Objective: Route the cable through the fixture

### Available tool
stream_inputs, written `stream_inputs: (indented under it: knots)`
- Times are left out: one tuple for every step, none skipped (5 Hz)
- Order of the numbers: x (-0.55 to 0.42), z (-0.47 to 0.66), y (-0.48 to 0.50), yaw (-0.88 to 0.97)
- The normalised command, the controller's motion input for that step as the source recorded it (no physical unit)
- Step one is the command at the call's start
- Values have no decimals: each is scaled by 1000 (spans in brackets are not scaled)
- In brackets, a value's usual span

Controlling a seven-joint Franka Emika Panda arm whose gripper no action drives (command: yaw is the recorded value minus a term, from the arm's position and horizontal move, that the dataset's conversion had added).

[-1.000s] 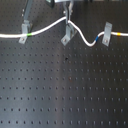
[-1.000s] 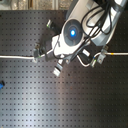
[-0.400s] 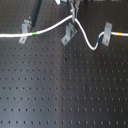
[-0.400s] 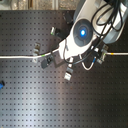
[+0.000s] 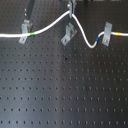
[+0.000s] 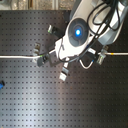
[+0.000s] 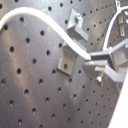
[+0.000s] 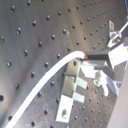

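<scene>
The white cable runs across the board in the first exterior view and rises in a hump over the middle. My gripper is shut on the cable at the top of that hump. The grey forked fixture stands just below the held point. Whether the cable touches the fork cannot be told. In both wrist views the fingers pinch the cable right beside the fixture. The second wrist view shows the gripper, the cable and the fixture. In the second exterior view the arm hides the held spot.
A slanted grey clip at the first exterior view's left and another at the first exterior view's right carry the cable's ends. The cable sags in a loop between fixture and right clip. The black perforated board spreads in front.
The gripper, still holding the cable, has shifted slightly over the middle clip. In the second exterior view the arm's wrist has swung a little. The cable's hump stays in much the same place.
</scene>
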Motion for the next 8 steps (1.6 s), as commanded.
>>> stream_inputs:
  knots:
    - [0, 170, 173, 0]
    - [-59, 243, 325, 23]
    - [12, 0, 4, 0]
    - [75, 431, 153, 229]
    - [122, 426, 109, 277]
    - [149, 236, 140, 329]
    - [174, 143, 33, 300]
    - [0, 154, 1, 180]
